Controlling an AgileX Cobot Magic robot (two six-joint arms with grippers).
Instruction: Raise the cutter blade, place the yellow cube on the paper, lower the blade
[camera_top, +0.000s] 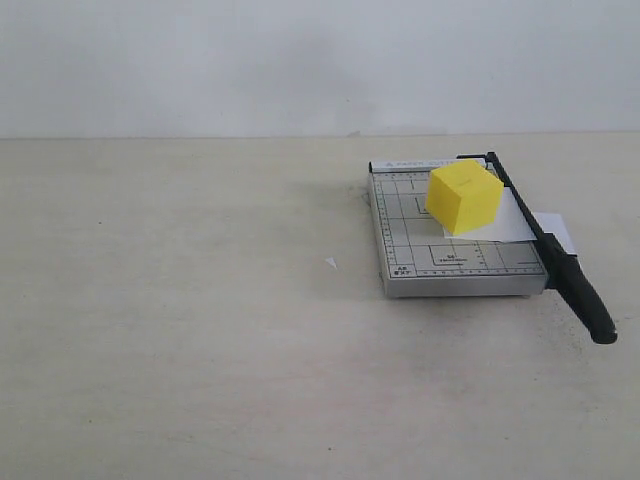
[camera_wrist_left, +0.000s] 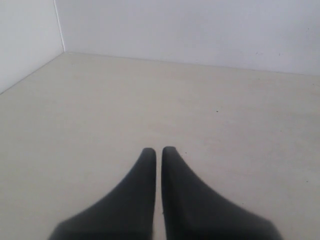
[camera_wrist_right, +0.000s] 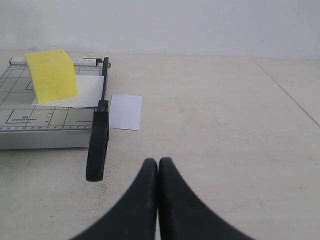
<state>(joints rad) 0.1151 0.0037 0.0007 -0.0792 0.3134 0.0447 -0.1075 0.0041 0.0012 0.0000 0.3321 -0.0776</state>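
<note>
In the exterior view, the yellow cube (camera_top: 464, 198) is sitting on the paper (camera_top: 512, 229), which is lying flat on the grey gridded trimmer base (camera_top: 450, 268). The cutter blade (camera_top: 530, 215) is lying down along the base's right edge, its thick handle (camera_top: 587, 302) overhanging the near corner, and no gripper is showing here. The left wrist view is showing only the left gripper (camera_wrist_left: 159, 151) over bare table (camera_wrist_left: 210, 100), its jaws drawn together with a hairline gap and holding nothing. In the right wrist view the right gripper (camera_wrist_right: 158, 162) is hovering with jaws pressed together, empty, near the rounded handle (camera_wrist_right: 97, 145). The cube (camera_wrist_right: 51, 75) is resting on the paper (camera_wrist_right: 86, 92) beside the lowered blade (camera_wrist_right: 104, 75), and a separate white slip (camera_wrist_right: 125, 111) is lying on the table just past it. The cube is looking light, rigid and matte — best pinched across two opposite flat faces. The blade is reading as a stiff hinged lever, best taken at the overhanging handle, while the thin paper is likely sliding easily if nudged.
</note>
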